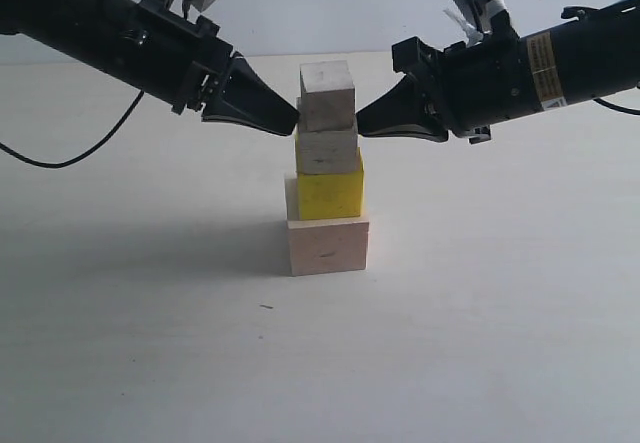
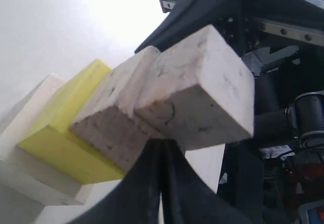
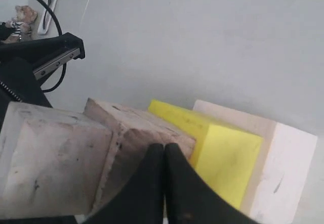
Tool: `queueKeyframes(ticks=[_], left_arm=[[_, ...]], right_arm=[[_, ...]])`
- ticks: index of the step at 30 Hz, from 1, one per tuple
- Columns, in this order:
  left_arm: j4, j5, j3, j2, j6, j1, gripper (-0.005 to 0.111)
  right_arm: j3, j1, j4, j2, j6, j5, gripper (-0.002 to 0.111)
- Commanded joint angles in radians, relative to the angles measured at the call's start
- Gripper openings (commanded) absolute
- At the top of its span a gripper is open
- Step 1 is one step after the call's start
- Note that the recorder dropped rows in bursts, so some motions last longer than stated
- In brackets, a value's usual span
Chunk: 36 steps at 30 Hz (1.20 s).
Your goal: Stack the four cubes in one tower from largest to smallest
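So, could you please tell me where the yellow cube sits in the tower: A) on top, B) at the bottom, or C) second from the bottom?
C: the yellow cube rests on the largest cube, with the medium cube and the top cube above it.

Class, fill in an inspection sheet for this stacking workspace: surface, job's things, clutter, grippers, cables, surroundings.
Surface: plain white tabletop, matte.
Job's things: one tower, with large pale wooden cube at the base, bright yellow cube on it, then middle pale wooden cube and top pale wooden cube; edges not flush.
Clutter: small dark speck in front of the tower.
Grippers: left gripper and right gripper both shut, tips flanking the upper two cubes.
Cables: black cable hanging under the left arm.
Surroundings: pale wall behind.
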Motion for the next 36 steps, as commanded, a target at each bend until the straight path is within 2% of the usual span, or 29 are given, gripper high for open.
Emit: queueKeyframes(ticks=[1, 36], left_arm=[[-0.013, 0.002, -0.001, 0.002, -0.004, -0.018, 0.000], [-0.022, -0.014, -0.001, -0.028, -0.004, -0.001, 0.000]], right_arm=[[0.002, 0.003, 0.024, -0.004, -0.007, 0.003, 0.000], [0.002, 0.003, 0.025, -0.004, -0.007, -0.036, 0.000]])
